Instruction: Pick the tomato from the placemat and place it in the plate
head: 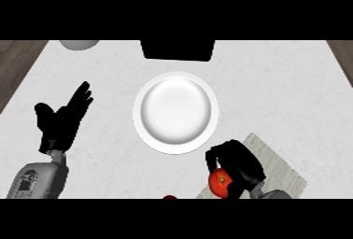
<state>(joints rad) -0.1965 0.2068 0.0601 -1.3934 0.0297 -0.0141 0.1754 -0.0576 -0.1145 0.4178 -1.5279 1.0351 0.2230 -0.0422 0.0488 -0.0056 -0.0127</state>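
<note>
Spreading pale and marbled, the counter [276, 93] carries a round white plate [176, 112] at its middle, smooth and holding nothing. Near the right front corner lies the grey woven placemat [279, 161]; above it my right hand [238, 163] curls round the glossy red tomato [221, 182]. My left hand [66, 116] rests open (fingers up) by the left edge.

My left hand [63, 119] rests open at left, fingers up; my right hand [238, 164] curls around a tomato [220, 182].
</note>
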